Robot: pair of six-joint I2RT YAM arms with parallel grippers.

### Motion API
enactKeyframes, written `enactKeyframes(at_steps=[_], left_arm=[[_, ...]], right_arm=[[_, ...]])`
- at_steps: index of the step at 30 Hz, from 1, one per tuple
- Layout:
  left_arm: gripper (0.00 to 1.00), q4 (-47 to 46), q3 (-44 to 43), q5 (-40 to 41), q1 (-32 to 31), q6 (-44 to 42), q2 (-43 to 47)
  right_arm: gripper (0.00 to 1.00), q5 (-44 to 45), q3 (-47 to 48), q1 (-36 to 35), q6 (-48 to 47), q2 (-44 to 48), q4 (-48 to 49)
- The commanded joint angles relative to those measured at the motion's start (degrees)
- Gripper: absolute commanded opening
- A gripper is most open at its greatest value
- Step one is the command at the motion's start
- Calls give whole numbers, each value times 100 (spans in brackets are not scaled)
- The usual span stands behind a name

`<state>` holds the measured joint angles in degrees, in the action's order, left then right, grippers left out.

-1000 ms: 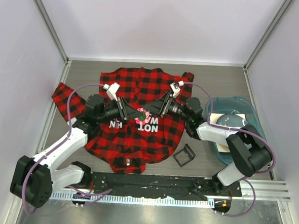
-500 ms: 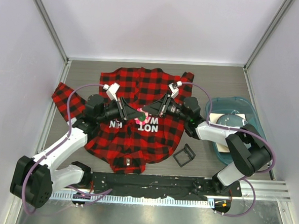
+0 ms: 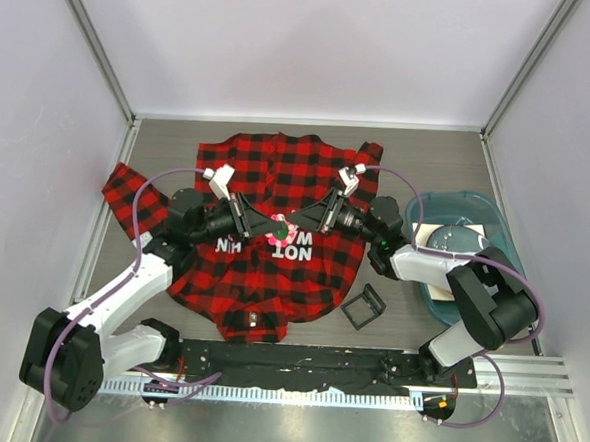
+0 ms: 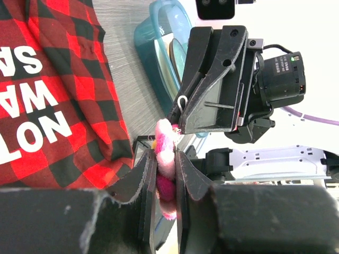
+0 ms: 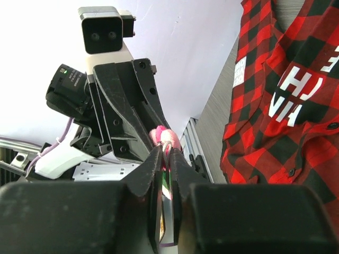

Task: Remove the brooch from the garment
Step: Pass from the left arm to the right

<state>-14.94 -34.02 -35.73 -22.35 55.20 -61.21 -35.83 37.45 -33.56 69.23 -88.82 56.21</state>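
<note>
The red-and-black check garment (image 3: pixel 272 275) lies flat on the table, its white lettering facing up (image 4: pixel 37 100) (image 5: pixel 286 100). The small pink brooch (image 3: pixel 287 224) is held in the air above the lettered patch, and no cloth shows on it. My left gripper (image 3: pixel 278 225) (image 4: pixel 165 165) is shut on the brooch's fluffy petals (image 4: pixel 164 153). My right gripper (image 3: pixel 297 220) (image 5: pixel 167 156) meets it tip to tip and is shut on the wire pin at the back of the brooch (image 5: pixel 165 136).
A teal bin (image 3: pixel 488 205) (image 4: pixel 151 39) holding a plate stands at the right of the table. A black square frame (image 3: pixel 364 305) lies on the table just off the shirt's lower right hem. The enclosure walls stand close on both sides.
My right gripper has gone from open to shut on the brooch's pin and has drawn slightly to the right. The left gripper has kept its hold and its place.
</note>
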Motion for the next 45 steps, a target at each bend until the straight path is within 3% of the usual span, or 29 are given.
enactKeyframes(at_steps=[1,3,4,5,8,14,19,25,31,34,35,36,37,40,45], left_arm=[[0,-589,18,-136,90,236,144],[0,-659,45,-172,90,307,136],[0,-755,62,-180,108,351,110],[0,-817,80,-198,99,447,101],[0,-1063,141,-242,134,631,39],[0,-1538,273,-286,152,957,-31],[0,-1538,317,-163,169,1019,4],[0,-1714,387,-110,161,1142,-40],[0,-1705,414,-101,169,1160,4],[0,-1705,387,-198,169,1142,-5],[0,-1662,370,-241,161,1133,4],[1,-1348,265,-312,230,1012,21],[3,-1110,186,-512,301,932,65],[41,-766,97,-873,748,791,407],[56,716,-375,-1007,1207,89,689]], right_arm=[[12,-318,-106,51,-94,312,497],[16,-336,-133,69,-199,347,409],[23,-354,-176,69,-217,365,409],[37,-371,-203,60,-208,321,522],[53,-433,-256,43,37,207,978],[56,-328,-317,-142,300,-100,1523],[49,-284,-361,-256,697,-364,2201],[46,-187,-274,-397,600,-391,2123],[27,-126,-116,-423,451,-408,1807],[14,-125,7,-441,407,-487,1762],[1,-126,25,-441,337,-522,1701],[1,-134,34,-423,284,-531,1683],[1,-126,-18,-414,249,-549,1683],[1,-213,-106,-388,56,-558,1570],[1,-266,-150,-371,-190,-558,1447]])
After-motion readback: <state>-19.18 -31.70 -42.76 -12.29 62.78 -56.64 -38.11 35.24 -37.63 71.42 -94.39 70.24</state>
